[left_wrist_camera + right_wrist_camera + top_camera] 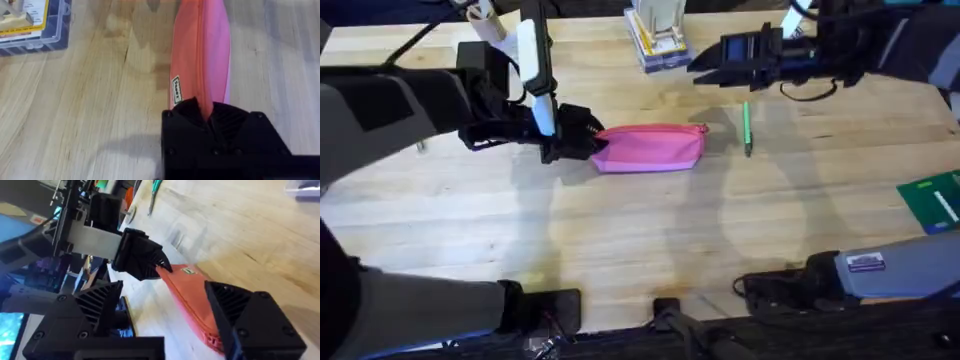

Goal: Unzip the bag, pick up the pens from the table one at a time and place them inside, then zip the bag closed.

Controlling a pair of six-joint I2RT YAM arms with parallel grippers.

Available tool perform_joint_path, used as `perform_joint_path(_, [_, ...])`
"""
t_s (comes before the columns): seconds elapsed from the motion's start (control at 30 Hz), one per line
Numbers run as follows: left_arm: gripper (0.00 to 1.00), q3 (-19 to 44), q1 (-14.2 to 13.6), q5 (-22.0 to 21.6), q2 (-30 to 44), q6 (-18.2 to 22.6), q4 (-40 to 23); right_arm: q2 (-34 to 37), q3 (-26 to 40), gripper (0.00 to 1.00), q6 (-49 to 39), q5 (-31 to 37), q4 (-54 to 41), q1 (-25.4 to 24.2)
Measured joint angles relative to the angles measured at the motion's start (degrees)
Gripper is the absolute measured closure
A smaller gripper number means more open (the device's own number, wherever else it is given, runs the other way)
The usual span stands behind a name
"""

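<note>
Pink bag point(652, 147) stands upright near the middle of the table point(620, 240), lengthwise parallel to the far edge. Left gripper point(588, 142) pinches the bag's left end; in the left wrist view its black fingers point(192, 112) press together on the fabric at the zipper line, hiding that end. The zipper appears closed along the visible length; its pull tab is hard to make out. Right gripper point(705, 65) hovers above the table beyond the bag's right end, fingers point(235, 305) spread and empty. One green pen point(746, 127) lies on the table just right of the bag, apart from it. A clear box point(657, 40) sits at the far edge, partly cut off.
</note>
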Motion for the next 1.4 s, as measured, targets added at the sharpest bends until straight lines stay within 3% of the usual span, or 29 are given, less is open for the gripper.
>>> perform_joint_path(0.37, [0.959,0.0,0.0,0.0,0.0,0.0,0.0,-8.4,2.0,0.005,-2.1,8.8,-5.8,0.0])
perform_joint_path(0.6, [0.959,0.0,0.0,0.0,0.0,0.0,0.0,-14.6,2.2,0.005,-14.3,16.9,-22.6,0.0])
perform_joint_path(0.83, [0.959,0.0,0.0,0.0,0.0,0.0,0.0,-16.4,2.2,0.005,-26.5,23.0,-33.5,0.0])
perform_joint_path(0.87, [0.959,0.0,0.0,0.0,0.0,0.0,0.0,-16.4,2.2,0.005,-28.4,23.6,-34.5,0.0])
perform_joint_path(0.9, [0.959,0.0,0.0,0.0,0.0,0.0,0.0,-16.4,2.2,0.005,-37.7,24.8,-34.6,0.0])
perform_joint_path(1.07, [0.959,0.0,0.0,0.0,0.0,0.0,0.0,-16.4,2.2,0.005,-54.5,28.0,-28.8,0.0])
perform_joint_path(1.4, [0.959,0.0,0.0,0.0,0.0,0.0,0.0,-16.4,2.2,0.005,-78.0,35.4,-27.9,0.0])
